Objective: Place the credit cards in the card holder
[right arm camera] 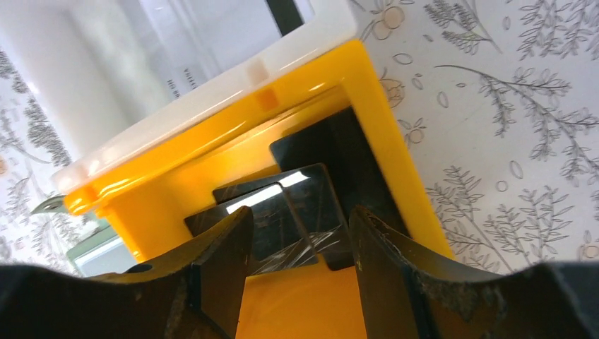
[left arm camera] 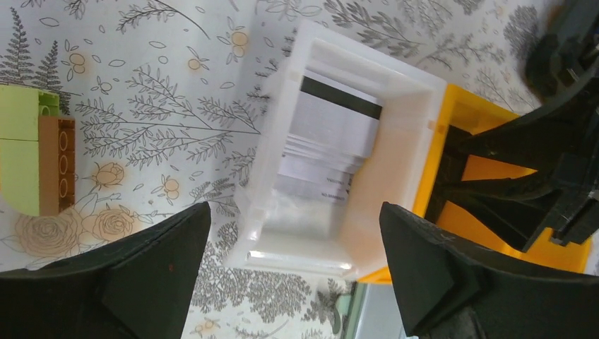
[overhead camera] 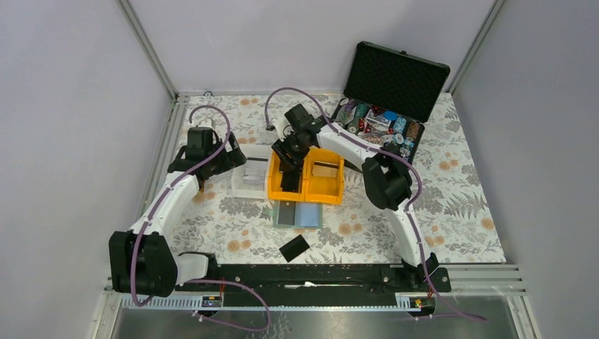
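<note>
The card holder (overhead camera: 308, 215) lies open in front of the bins, sage-green with pale blue pockets, and a dark credit card (overhead camera: 285, 212) rests on its left side. Another black card (overhead camera: 294, 248) lies on the cloth nearer the arms. Black cards (right arm camera: 304, 205) are stacked in the left yellow bin (right arm camera: 212, 141). My right gripper (right arm camera: 302, 219) is lowered into that bin with its jaws apart on either side of them, gripping nothing. Silvery cards (left arm camera: 332, 134) fill the white bin (left arm camera: 395, 176). My left gripper (left arm camera: 294, 233) hovers open at the left edge of the white bin, toward its back.
A second yellow bin (overhead camera: 325, 180) stands right of the first. An open black case (overhead camera: 392, 85) with poker chips sits at the back right. A green-and-orange block (left arm camera: 28, 155) lies on the floral cloth left of the white bin. Metal frame posts border the table.
</note>
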Robot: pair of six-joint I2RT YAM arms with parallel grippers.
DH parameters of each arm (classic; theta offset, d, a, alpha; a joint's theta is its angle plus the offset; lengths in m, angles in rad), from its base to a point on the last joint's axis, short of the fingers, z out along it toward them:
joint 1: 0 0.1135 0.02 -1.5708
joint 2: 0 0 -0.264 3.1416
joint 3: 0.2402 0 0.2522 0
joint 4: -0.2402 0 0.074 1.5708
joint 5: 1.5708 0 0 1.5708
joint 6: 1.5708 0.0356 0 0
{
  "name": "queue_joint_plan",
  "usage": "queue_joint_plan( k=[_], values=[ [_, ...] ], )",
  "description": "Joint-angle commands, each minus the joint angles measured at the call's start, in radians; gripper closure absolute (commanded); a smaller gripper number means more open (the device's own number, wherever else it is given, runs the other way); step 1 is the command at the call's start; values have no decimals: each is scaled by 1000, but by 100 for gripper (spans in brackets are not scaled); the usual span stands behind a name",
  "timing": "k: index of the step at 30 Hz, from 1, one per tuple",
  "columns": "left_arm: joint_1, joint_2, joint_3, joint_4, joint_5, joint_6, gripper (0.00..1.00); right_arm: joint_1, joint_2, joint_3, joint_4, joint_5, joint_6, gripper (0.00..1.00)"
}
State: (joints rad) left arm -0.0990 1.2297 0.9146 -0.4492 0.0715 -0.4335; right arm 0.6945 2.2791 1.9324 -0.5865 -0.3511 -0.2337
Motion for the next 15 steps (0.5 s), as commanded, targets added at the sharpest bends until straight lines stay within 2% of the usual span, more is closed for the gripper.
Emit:
queue_joint_plan(
  k=[1, 4, 9, 15],
  values=[
    [2, 11, -62, 196, -80, -70, 6, 5, 54, 110, -95, 94, -56, 39],
    [3, 59, -71, 214, -130, -57, 10, 5, 106, 188, -153, 99, -70, 38],
    [2, 132, -69, 260, -133, -38, 29, 6, 192, 311, -244, 96, -91, 39],
    [3, 192, -66, 298, -139, -4, 42, 7, 245, 378, -307, 68, -111, 40]
  ],
)
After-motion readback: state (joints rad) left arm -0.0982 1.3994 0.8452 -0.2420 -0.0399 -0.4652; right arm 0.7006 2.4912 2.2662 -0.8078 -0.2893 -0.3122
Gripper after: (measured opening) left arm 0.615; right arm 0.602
